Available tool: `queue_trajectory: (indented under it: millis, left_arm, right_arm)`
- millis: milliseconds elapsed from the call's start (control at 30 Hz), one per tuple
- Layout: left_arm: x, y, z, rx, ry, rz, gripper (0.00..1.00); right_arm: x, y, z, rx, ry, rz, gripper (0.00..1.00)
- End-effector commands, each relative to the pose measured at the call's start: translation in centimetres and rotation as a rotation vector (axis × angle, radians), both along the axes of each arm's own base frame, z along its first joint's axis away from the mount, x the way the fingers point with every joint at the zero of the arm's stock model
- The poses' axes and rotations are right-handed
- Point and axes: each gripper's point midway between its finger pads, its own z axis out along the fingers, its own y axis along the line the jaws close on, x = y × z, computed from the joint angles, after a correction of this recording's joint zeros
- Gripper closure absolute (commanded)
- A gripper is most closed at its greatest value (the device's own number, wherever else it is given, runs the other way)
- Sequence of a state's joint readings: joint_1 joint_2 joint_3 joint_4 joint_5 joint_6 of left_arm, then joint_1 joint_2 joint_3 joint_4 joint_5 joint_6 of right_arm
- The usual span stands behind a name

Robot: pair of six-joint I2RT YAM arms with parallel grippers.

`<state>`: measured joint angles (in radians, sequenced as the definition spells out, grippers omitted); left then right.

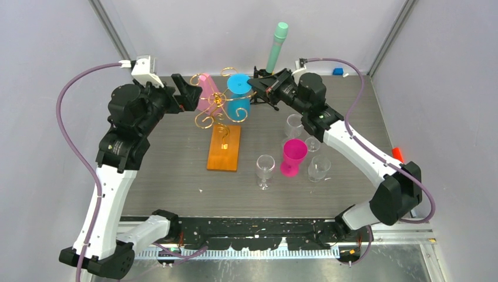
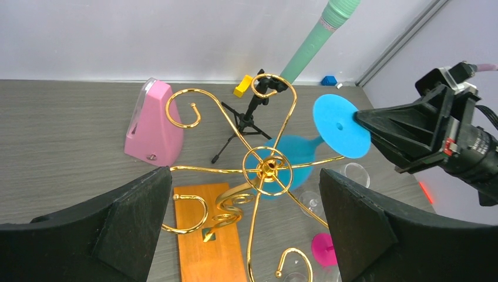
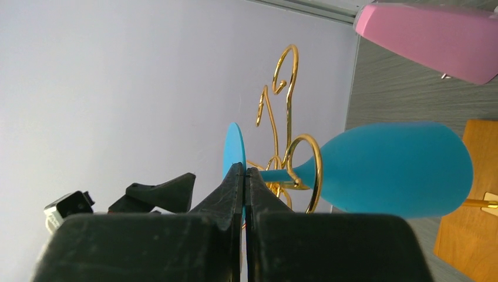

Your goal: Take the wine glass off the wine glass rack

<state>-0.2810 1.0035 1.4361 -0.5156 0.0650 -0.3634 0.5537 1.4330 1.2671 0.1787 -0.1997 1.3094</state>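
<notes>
"Glass first — where does it sit?"

"It's the blue wine glass [image 1: 239, 97], upper middle of the overhead view, on the wine glass rack [image 1: 220, 103]. In the right wrist view its stem passes through one of the gold curls, with the bowl toward the right of the frame and the round foot [image 2: 340, 125] toward the left."

"And the arm beside it?"

"The right gripper [image 3: 244, 171] is at that foot, jaws clenched on the edge of the thin blue disc."

"The other one?"

"The left gripper [image 1: 190, 97] is just left of the scroll arms, jaws released and spread wide — in its own camera the rack's gold centre shows between the two black fingers [image 2: 126, 229]. Whether it touches the wire, I cannot tell."

"How does the rack stand?"

"Its orange-brown base [image 1: 225, 147] lies flat on the counter [image 1: 164, 176], near the centre of the overhead view."

"What else is around?"

"A pink wedge-shaped thing [image 2: 154, 126] stands on the counter, centre left in the left wrist view. A black tripod [image 2: 249, 120] with a mint-green cylinder [image 1: 277, 46] is at top centre. Lower right of the rack, a magenta glass [image 1: 293, 155] stands upright among clear glasses [image 1: 265, 169]."
</notes>
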Motion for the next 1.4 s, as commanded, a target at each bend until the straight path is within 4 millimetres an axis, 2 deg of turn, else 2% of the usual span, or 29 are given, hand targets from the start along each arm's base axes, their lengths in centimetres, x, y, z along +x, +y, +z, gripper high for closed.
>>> queue_trajectory:
  millis: [0,233,400,567,600,700,733,800,900,933,967,1133,1267,1367]
  left_arm:
    - [-0.6,0.2,2.2,-0.019,-0.081,-0.006,0.00]
    - [-0.9,-0.8,2.1,-0.032,-0.072,-0.059,0.00]
    - [-1.1,-2.1,2.0,-0.049,-0.055,-0.133,0.00]
    - [-1.6,-3.6,2.2,-0.089,-0.047,-0.216,0.00]
    - [-1.8,-4.1,2.4,-0.106,-0.047,-0.245,0.00]
    - [-2.5,-6.0,3.1,-0.193,-0.031,-0.351,0.00]
    - [-2.9,-6.8,3.5,-0.225,-0.024,-0.401,0.00]
    - [-4.0,-8.5,4.7,-0.296,-0.032,-0.530,0.00]
    - [-4.5,-10.4,5.7,-0.403,-0.017,-0.660,0.00]
    - [-4.5,-10.9,5.8,-0.427,-0.010,-0.686,0.00]
    - [-4.3,-11.4,5.8,-0.454,0.007,-0.703,0.01]
    - [-4.5,-15.3,5.5,-0.545,0.100,-0.789,0.05]
    - [-5.4,-18.2,6.1,-0.617,0.142,-0.891,0.06]
    - [-6.6,-19.9,6.4,-0.687,0.180,-0.983,0.08]
  right_arm:
    - [0.8,0.3,3.7,0.008,-0.126,-0.019,1.00]
    - [2.9,-0.5,4.1,-0.060,-0.182,-0.125,1.00]
    - [3.7,-2.6,4.8,-0.112,-0.224,-0.247,1.00]
    - [3.2,-4.6,4.8,-0.154,-0.236,-0.323,1.00]
    - [2.7,-5.2,5.4,-0.149,-0.245,-0.341,1.00]
    - [1.9,-6.4,5.3,-0.178,-0.258,-0.371,1.00]
    - [1.3,-6.9,6.1,-0.176,-0.275,-0.379,1.00]
    - [0.4,-7.7,6.2,-0.214,-0.299,-0.390,1.00]
    - [-1.6,-8.9,7.0,-0.239,-0.331,-0.387,1.00]
    - [-2.1,-9.1,6.6,-0.253,-0.333,-0.382,1.00]
    - [-3.2,-9.5,7.2,-0.248,-0.346,-0.370,1.00]
    - [-7.0,-10.1,7.4,-0.238,-0.357,-0.283,1.00]
    - [-10.8,-10.2,6.9,-0.275,-0.352,-0.162,1.00]
    - [-12.6,-10.4,6.5,-0.290,-0.351,-0.114,1.00]
